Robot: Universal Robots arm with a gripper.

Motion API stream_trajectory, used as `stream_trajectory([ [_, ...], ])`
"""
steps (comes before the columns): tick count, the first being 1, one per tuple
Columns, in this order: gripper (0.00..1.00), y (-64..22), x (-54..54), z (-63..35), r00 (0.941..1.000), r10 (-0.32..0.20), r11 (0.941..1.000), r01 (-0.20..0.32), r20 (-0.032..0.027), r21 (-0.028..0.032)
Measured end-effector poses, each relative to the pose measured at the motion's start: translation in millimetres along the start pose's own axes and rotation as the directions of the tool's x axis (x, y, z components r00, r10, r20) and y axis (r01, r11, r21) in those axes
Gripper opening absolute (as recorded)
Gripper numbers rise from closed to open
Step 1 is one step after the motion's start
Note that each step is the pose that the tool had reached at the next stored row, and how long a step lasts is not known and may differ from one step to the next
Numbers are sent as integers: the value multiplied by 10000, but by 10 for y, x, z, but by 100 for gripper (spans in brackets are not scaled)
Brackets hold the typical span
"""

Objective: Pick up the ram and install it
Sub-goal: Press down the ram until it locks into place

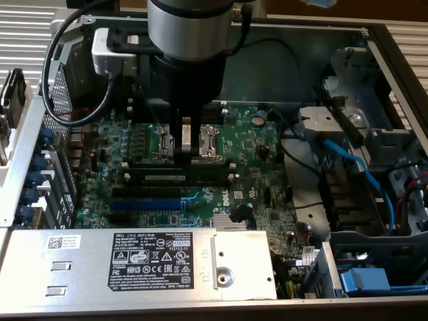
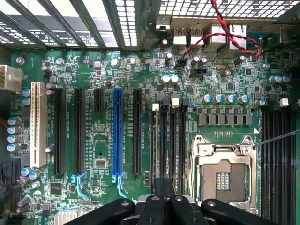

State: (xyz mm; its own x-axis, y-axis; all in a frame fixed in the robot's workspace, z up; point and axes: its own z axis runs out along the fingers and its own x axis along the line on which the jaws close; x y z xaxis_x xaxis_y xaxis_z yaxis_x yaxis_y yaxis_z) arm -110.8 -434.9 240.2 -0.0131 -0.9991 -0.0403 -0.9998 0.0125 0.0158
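The ram (image 1: pixel 160 178) is a long dark stick with a pale label strip, standing on edge in a memory slot in the middle of the green motherboard (image 1: pixel 254 144). My gripper (image 1: pixel 186 159) hangs straight down over it. Its fingers are shut together and their tips sit at the stick's top edge, near its middle. They do not pinch the stick. In the wrist view the shut gripper (image 2: pixel 164 185) sits over the row of black memory slots (image 2: pixel 169 140), next to the CPU socket (image 2: pixel 225 176).
A blue expansion slot (image 2: pixel 117 136) and black slots lie beside the memory slots. The silver power supply (image 1: pixel 134 261) borders the board at the front. Blue cables (image 1: pixel 348 160) and drive bays crowd the exterior view's right. Case walls enclose the board.
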Motion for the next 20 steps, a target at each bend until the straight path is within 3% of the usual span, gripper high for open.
stream_trajectory([
  [12, 10, 0, 0, -1, 10000, 10, 10000, -10, 0, 0],
  [20, 10, 0, 0, -1, 9958, 919, 9958, -919, 17, 34],
])
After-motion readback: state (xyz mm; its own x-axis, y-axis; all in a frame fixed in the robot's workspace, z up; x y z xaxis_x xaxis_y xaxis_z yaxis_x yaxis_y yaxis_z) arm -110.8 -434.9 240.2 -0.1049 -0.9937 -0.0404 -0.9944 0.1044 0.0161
